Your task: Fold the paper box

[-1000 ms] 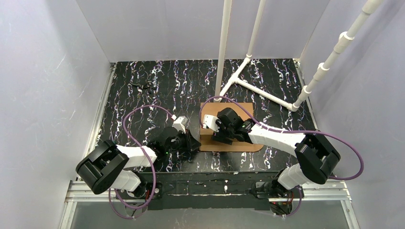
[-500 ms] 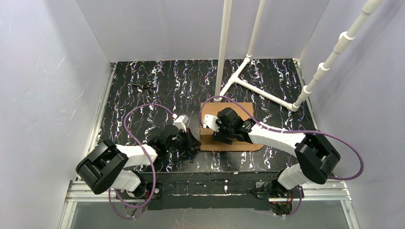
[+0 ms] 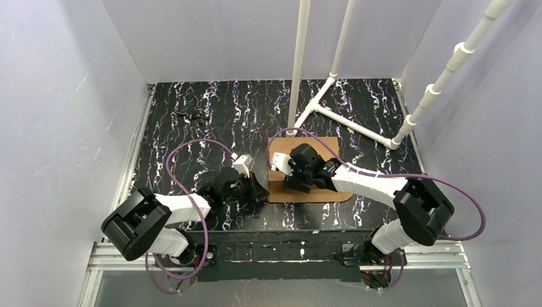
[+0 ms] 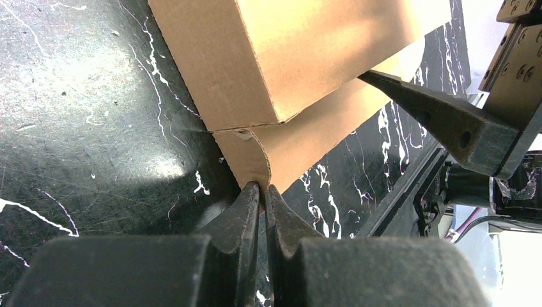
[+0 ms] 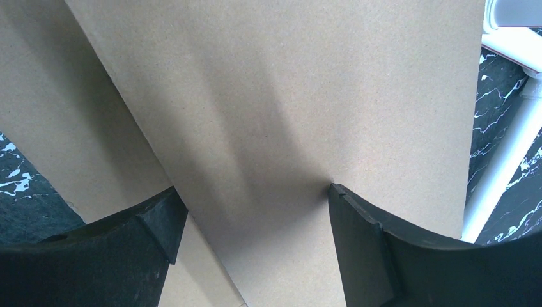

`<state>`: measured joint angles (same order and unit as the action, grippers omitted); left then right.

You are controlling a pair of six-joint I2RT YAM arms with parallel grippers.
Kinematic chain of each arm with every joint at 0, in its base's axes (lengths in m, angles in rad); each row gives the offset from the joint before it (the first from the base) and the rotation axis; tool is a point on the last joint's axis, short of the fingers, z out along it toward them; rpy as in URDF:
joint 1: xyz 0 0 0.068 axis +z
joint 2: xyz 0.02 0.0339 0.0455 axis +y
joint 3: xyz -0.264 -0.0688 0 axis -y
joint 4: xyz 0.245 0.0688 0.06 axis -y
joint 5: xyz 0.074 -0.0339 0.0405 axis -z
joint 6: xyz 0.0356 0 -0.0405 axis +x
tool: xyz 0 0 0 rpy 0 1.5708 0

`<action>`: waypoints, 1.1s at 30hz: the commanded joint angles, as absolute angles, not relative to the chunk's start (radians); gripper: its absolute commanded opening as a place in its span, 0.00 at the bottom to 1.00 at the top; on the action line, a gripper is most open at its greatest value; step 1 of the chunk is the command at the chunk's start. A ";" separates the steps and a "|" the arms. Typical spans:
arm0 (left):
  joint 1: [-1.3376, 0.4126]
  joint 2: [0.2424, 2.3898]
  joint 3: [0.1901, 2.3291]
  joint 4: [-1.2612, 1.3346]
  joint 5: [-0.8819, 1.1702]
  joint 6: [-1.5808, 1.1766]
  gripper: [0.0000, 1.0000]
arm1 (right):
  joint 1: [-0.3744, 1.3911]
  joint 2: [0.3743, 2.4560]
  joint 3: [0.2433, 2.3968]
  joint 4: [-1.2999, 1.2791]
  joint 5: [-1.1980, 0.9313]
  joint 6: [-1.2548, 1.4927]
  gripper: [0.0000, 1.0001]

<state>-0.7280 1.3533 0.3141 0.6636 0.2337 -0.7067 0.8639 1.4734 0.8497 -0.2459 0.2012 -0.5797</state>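
Left end effector (jaws tight) on brown paper box tab

Black marbled table carries the paper box and white pipe frame

You have nothing to read here: the paper box is plain brown cardboard without lettering, and no label, brand, number or sign can be made out anywhere else in the three views.
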 commanded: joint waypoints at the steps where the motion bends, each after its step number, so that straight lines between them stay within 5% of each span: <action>1: -0.732 1.344 0.353 0.643 0.296 -0.696 0.01 | 0.868 1.503 0.873 -0.284 0.130 -0.542 0.86; 33: -0.781 1.332 0.465 0.476 0.231 -0.671 0.01 | 0.868 1.506 0.879 -0.288 0.122 -0.537 0.86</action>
